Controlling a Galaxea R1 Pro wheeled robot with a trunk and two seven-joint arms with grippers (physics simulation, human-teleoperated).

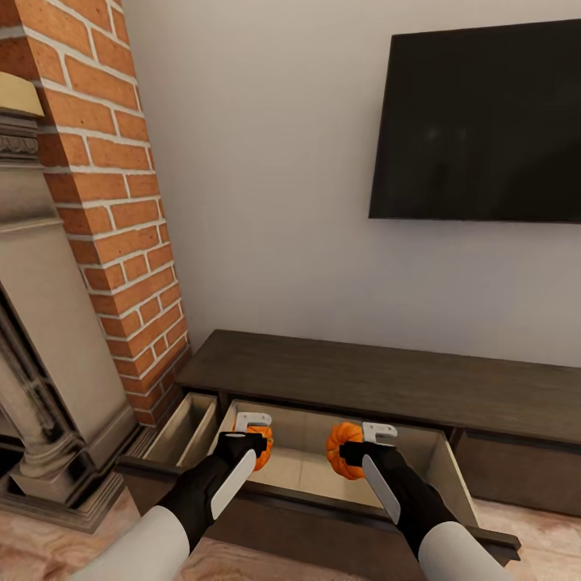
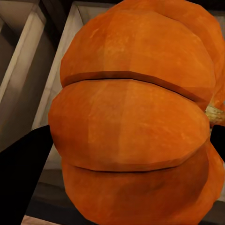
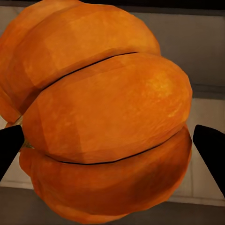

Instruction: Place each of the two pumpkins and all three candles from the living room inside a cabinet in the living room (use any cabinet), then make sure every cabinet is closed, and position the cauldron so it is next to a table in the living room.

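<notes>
**Head view: two pumpkins held over the open drawer**

Left gripper (image 1: 252, 436) is clamped on the left pumpkin (image 1: 262, 446); right gripper (image 1: 365, 445) is clamped on the right pumpkin (image 1: 342, 450). Both hang above the tan inside of the cabinet's (image 1: 387, 379) pulled-out drawer (image 1: 307, 472), beside the brick fireplace (image 1: 113, 210). In the wrist views each pumpkin's (image 2: 131, 126) (image 3: 103, 112) ribs run crosswise, stem end turned sideways.

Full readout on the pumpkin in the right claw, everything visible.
The pumpkin is small, bright orange, smooth-skinned, with deep ribs dividing it into fat lobes. A pale stem stub shows at one side, so it sits turned sideways in the grip. The right claw is shut on it, dark fingers flanking it. It hangs over the open tan-lined drawer of the dark cabinet, apparently not resting on the drawer floor.
</notes>
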